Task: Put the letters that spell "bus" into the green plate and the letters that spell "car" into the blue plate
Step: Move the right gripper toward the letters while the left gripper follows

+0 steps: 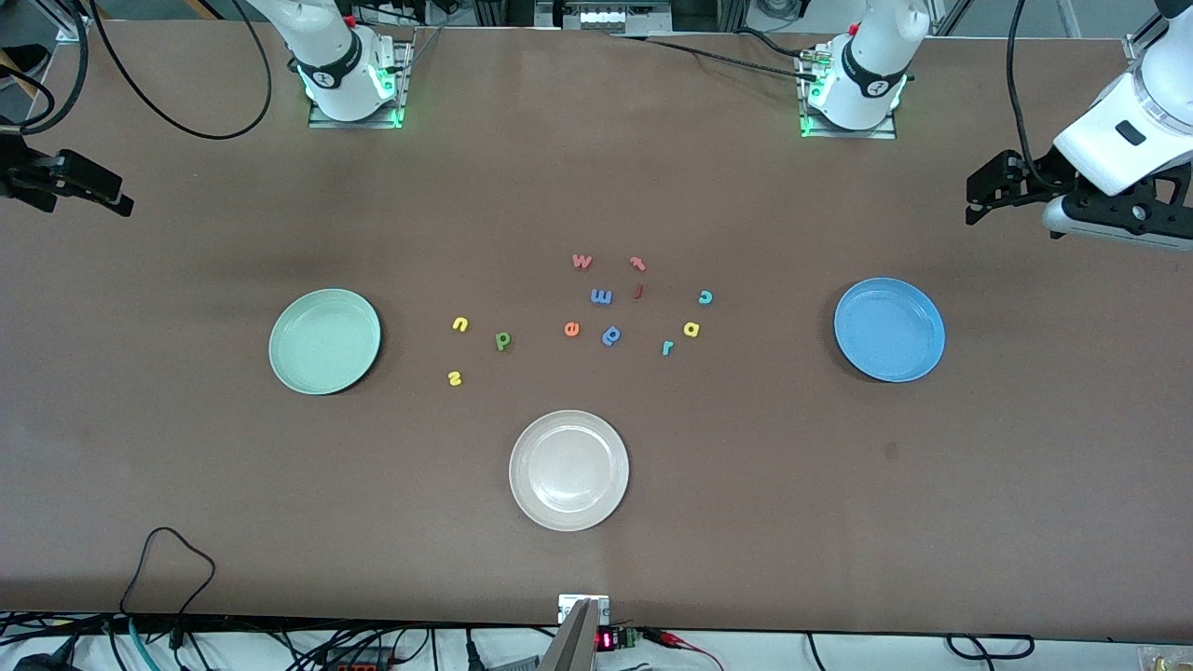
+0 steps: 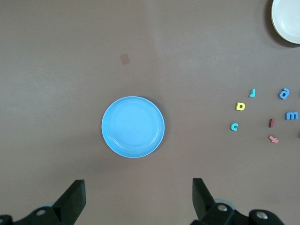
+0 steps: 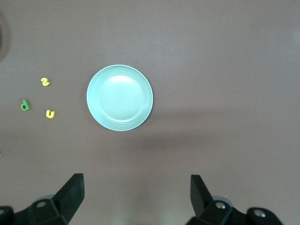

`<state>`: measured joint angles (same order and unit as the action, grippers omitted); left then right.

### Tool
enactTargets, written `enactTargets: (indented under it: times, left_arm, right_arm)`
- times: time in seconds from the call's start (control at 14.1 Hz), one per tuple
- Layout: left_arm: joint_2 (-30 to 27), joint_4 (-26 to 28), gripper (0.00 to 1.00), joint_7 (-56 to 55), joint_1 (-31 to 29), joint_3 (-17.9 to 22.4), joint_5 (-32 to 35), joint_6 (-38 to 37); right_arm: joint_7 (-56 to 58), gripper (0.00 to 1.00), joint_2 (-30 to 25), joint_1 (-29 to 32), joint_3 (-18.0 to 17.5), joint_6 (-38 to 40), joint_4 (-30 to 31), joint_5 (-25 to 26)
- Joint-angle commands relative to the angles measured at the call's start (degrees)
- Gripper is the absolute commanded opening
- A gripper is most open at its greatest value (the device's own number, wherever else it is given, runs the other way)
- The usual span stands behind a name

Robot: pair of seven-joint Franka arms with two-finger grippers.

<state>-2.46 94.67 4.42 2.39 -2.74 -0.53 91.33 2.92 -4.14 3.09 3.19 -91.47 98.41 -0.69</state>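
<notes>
Three plates lie on the brown bench [image 1: 186, 485], none holding a letter. The green plate [image 1: 324, 341] sits toward the right arm's end, the blue plate [image 1: 889, 329] toward the left arm's end, and a cream-white plate [image 1: 569, 470] lies between them, nearer the front camera.

Foam letters are scattered between the green and blue plates, each lying apart from the others. Nearest the green plate are the yellow "u" [image 1: 459, 323], the dark green stem-and-bowl letter [image 1: 502, 341] and the yellow "s" [image 1: 454, 377]. Nearest the blue plate are the teal "c" [image 1: 706, 297], the yellow "a" [image 1: 691, 329] and the teal "r" [image 1: 666, 348].

Other letters occupy the middle of the cluster: an orange "e" [image 1: 571, 328], a blue stem-and-bowl letter [image 1: 611, 335], a blue "m" [image 1: 601, 296], a pink "w" [image 1: 582, 261] and two small red letters [image 1: 637, 264] [image 1: 638, 291] whose shapes are hard to read. Nothing lies between either group of task letters and its plate.

The left pincer [image 2: 138, 199] hangs over bare bench at the left arm's end, fingers spread wide, empty. The right pincer [image 3: 137, 197] hangs at the right arm's end, fingers likewise spread and empty; the front view's edge cuts off most of that arm. In the left wrist view the cream-white plate is cropped; the right wrist view shows only the green plate and its three nearby letters.
</notes>
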Motion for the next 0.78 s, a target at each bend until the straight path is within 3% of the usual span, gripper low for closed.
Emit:
enactTargets:
  times: [0.0,0.28,0.5,0.71]
  left_arm:
    - [0.9,-1.7,1.00,1.0,-0.3,0.0,0.1,-1.0]
    - [1.1,-1.7,1.00,0.7,-0.4,0.0,0.0,-1.0]
    - [3.0,-1.6,1.00,0.2,-0.5,0.0,0.1,-8.9]
    - [8.7,-2.7,1.00,0.1,2.4,-0.8,0.4,-13.6]
  right_arm:
    - [-0.5,1.00,-1.8,0.9,-0.8,0.5,1.2,0.6]
    - [0.1,1.00,0.2,0.1,-1.0,0.2,1.1,0.6]
    - [-1.0,1.00,7.6,-4.9,-1.0,-4.4,1.3,0.2]
    - [-1.1,1.00,16.4,-9.8,-1.0,-13.0,1.3,-0.3]
